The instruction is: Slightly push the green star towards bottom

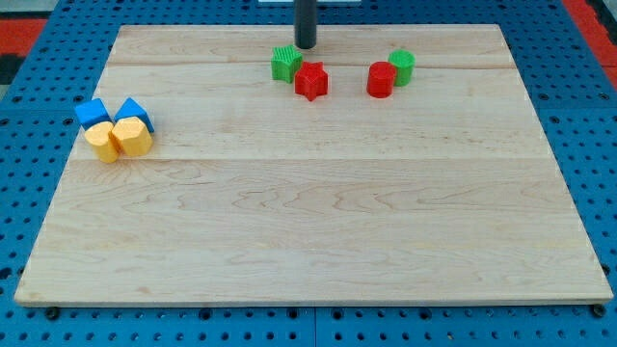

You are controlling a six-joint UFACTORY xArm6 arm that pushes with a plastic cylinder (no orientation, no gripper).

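A pale wooden board [308,241] lies on a blue perforated surface [39,29].

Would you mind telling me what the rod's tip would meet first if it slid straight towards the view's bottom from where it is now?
Probably the red star, just below my tip. The green star sits slightly to the view's left of that line, so it might only be grazed; depth is unclear.

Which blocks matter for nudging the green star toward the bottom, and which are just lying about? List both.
Part of the job:
- green star, near the view's top
- my tip, just above and to the right of the green star

Just lying about:
- red star, touching the green star
- red cylinder
- green cylinder
- two blue blocks
- two yellow blocks
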